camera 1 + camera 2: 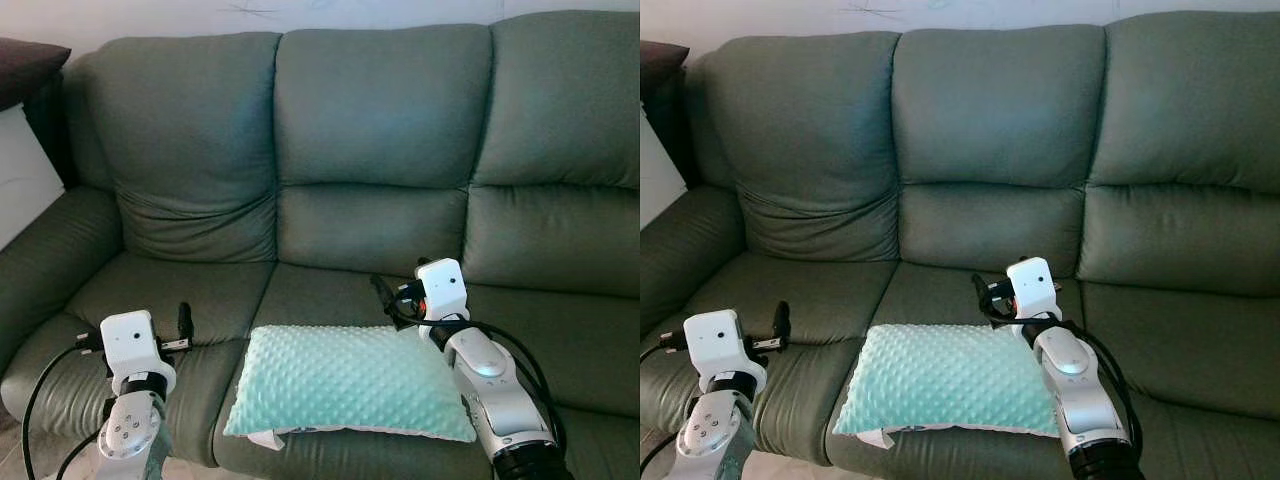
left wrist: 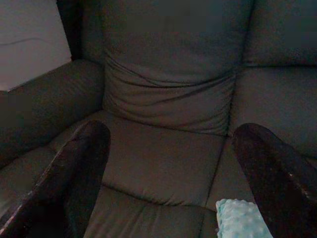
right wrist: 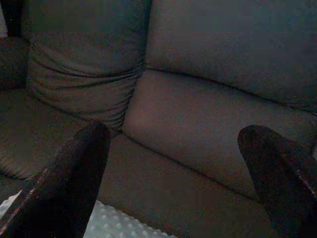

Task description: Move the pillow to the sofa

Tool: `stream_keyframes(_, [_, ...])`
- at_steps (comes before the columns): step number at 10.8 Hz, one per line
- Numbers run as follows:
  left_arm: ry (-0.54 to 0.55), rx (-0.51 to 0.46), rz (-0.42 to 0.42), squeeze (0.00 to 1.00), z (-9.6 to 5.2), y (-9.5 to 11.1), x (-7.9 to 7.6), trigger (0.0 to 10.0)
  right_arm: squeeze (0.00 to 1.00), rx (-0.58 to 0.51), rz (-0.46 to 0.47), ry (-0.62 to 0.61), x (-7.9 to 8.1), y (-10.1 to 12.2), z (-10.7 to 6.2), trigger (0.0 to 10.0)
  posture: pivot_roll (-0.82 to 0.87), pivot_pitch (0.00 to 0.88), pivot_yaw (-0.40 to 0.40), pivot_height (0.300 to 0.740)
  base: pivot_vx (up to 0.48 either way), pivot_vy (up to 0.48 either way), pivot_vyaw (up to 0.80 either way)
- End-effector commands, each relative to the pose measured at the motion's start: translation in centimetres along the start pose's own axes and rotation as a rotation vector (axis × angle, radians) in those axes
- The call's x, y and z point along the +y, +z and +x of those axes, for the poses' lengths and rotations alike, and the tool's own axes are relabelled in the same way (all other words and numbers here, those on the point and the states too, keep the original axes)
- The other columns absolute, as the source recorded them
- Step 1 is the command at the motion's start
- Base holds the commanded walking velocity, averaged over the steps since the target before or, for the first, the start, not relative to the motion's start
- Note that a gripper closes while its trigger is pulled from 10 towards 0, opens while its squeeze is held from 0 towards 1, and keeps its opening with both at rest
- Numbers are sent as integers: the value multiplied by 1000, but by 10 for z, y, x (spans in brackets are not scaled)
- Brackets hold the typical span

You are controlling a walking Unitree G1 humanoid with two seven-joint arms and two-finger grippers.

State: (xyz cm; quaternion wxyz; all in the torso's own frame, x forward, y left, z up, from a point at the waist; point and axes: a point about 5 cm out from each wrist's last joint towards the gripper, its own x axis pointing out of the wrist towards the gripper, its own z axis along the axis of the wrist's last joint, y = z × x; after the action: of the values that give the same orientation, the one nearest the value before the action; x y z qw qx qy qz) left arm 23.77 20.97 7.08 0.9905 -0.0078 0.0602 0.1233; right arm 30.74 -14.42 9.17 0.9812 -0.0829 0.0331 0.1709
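The left end effector (image 2: 168, 173) has its two black fingers (image 2: 79, 173) spread wide, with nothing between them and only the sofa (image 1: 380, 120) seat in the gap. In the left eye view it sits at the lower left of the frame, over the left seat cushion, just beside the pillow (image 1: 350, 380) but not touching it. The right end effector (image 3: 173, 173) is likewise spread wide and holds nothing; in the left eye view it is at centre right of the frame, at the pillow's upper right corner, and I cannot tell whether it touches the fabric.

The head views show most of the three-seat grey-green sofa with both silver arms reaching in from the bottom edge. The left wrist view, dim, shows a corner of the pillow at the lower right of its frame, and a pale object at upper left. The right wrist view shows a strip of the pillow's bumpy surface along its bottom edge.

The pillow is pale mint green, rectangular, covered in small raised dots, with a white edge peeking out underneath. It lies flat on the middle seat cushion, at the front edge
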Motion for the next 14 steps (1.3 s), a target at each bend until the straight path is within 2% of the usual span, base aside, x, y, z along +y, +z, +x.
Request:
stream_keyframes(1, [15,-8,-5,0,2,4,3,10000,0,-13,11,5,1,5,3,10000,-228,0,85,740,-259,0,0])
stream_keyframes(11, [15,0,8,0,3,3,5,10000,0,-17,17,3,2,7,5,10000,-224,0,88,740,-250,0,0])
stream_keyframes(14, [16,-2,12,0,4,4,5,10000,0,-27,6,4,2,10,7,10000,-225,0,88,740,0,0,0])
